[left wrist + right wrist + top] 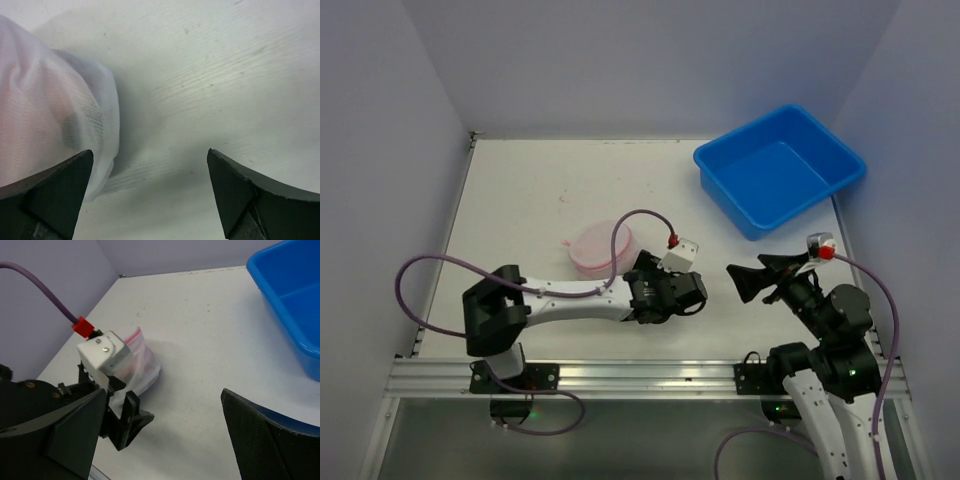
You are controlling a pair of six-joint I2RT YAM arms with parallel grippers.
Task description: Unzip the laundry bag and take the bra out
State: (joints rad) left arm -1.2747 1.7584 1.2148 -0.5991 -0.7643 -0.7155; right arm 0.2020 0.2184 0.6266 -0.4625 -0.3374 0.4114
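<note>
Right now the left gripper [150, 152] is hovering low over the white table [540, 190], its jaws spread wide and gripping nothing. The laundry bag [599, 249] is sitting just beside it, lying on the table a little left of centre. It is a small round pouch, glowing pink through its white mesh. In the left wrist view that mesh is bulging right up against one finger [60, 185], touching it or perhaps only passing behind it; this close, it is hard to say. Over on the other side the right gripper [164, 395] is hanging above the table right of centre, its jaws also standing wide and empty, and it is pointing toward the bag and the left gripper. The blue tub [725, 198] is resting at the far right corner, well apart from the bag.
</note>
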